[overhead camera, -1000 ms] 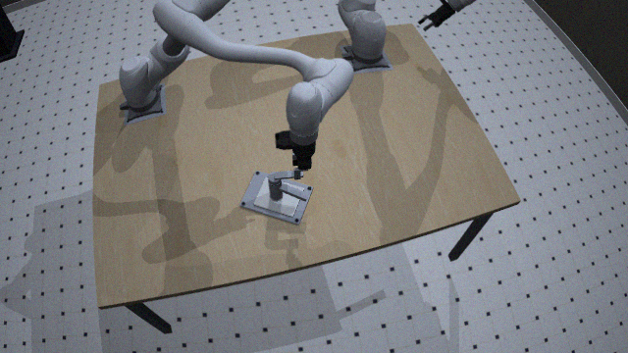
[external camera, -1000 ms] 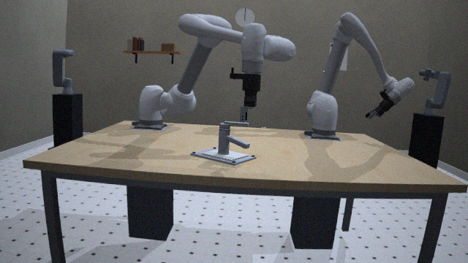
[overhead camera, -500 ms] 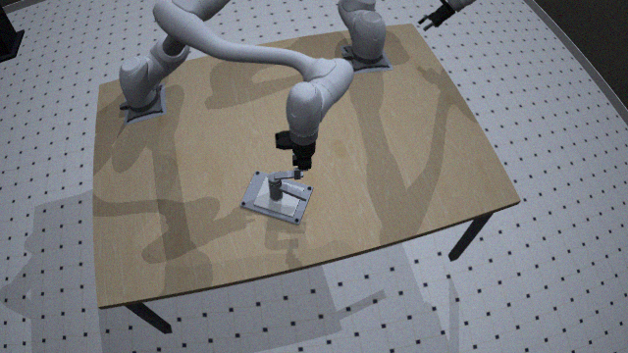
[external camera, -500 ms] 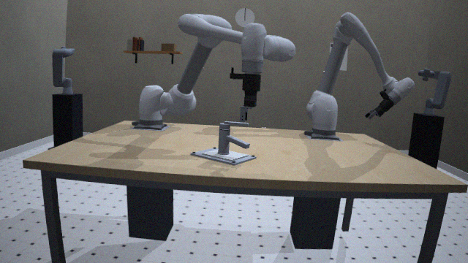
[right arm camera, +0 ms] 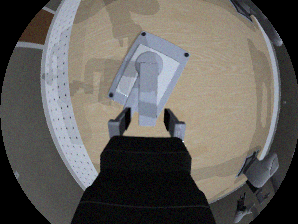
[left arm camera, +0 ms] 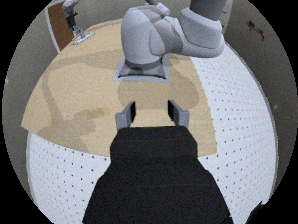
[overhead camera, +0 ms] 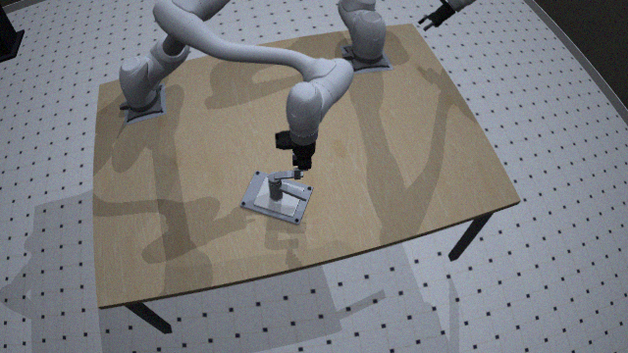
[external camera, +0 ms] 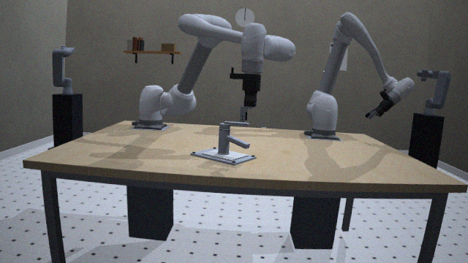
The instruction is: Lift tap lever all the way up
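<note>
Inspection of the wooden-topped table (overhead camera: pixel 221 147) (external camera: pixel 278 180) (left arm camera: pixel 90 82) (right arm camera: pixel 215 75) finds 1 grey single-lever tap (overhead camera: pixel 276 190) (external camera: pixel 224 140) (left arm camera: pixel 82 32) (right arm camera: pixel 157 59) upright on a rectangular mounting plate (overhead camera: pixel 250 191) (external camera: pixel 205 155) (left arm camera: pixel 88 40) (right arm camera: pixel 172 46) with dark fasteners at its corners. Its lever (overhead camera: pixel 287 175) (external camera: pixel 237 123) (right arm camera: pixel 147 95) lies about level across the top, not raised, above the downward-sloping spout (overhead camera: pixel 294 191) (external camera: pixel 238 142). The right gripper (overhead camera: pixel 298 172) (external camera: pixel 243 118) (left arm camera: pixel 75 30) (right arm camera: pixel 147 114) points down at the lever's free end, its 2 fingers spread wide and pinching nothing; in its wrist view 1 finger appears on each side of that end. Contact with the lever cannot be confirmed. The left gripper (overhead camera: pixel 423 25) (external camera: pixel 369 115) (left arm camera: pixel 151 107) is well apart from the tap, tilted downward, its 2 fingers likewise spread with nothing between them. As to markings, the round wall clock (external camera: pixel 245 17) has a pale face with a dark line in its upper half, and any numerals are too small to read. On the wall shelf (external camera: pixel 151 52) stand several books (external camera: pixel 138 44), their spines illegible at this size, and 1 brown box (external camera: pixel 168 47). Any print on the pale wall sheet (external camera: pixel 344 60) behind the left arm is also unreadable.
</note>
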`<action>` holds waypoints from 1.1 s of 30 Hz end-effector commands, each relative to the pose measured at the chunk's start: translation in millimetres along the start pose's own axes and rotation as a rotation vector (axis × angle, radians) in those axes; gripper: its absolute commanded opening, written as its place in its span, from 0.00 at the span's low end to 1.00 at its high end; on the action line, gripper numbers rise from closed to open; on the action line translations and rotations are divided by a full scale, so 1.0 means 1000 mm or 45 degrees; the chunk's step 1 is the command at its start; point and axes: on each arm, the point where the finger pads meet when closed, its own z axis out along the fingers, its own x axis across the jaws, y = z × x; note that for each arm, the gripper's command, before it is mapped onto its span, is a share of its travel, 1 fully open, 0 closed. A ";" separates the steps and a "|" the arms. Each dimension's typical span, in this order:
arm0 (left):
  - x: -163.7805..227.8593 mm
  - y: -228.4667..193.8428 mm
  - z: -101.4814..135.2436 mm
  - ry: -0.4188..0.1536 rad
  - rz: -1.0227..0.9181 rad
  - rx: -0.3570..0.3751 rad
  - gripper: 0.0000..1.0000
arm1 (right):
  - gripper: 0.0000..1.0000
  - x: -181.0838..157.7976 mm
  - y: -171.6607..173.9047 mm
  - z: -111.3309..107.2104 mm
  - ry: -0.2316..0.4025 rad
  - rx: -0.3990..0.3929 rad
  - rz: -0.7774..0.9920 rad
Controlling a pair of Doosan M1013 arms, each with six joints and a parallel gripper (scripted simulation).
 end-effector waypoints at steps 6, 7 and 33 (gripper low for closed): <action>0.000 0.000 0.000 0.000 0.000 -0.001 1.00 | 1.00 0.000 0.000 -0.001 -0.001 -0.002 0.000; 0.000 0.000 0.000 0.000 0.000 -0.001 1.00 | 1.00 0.000 0.000 -0.001 -0.001 -0.002 0.000; 0.000 0.000 0.000 0.000 0.000 -0.001 1.00 | 1.00 0.000 0.000 0.016 -0.001 -0.002 0.000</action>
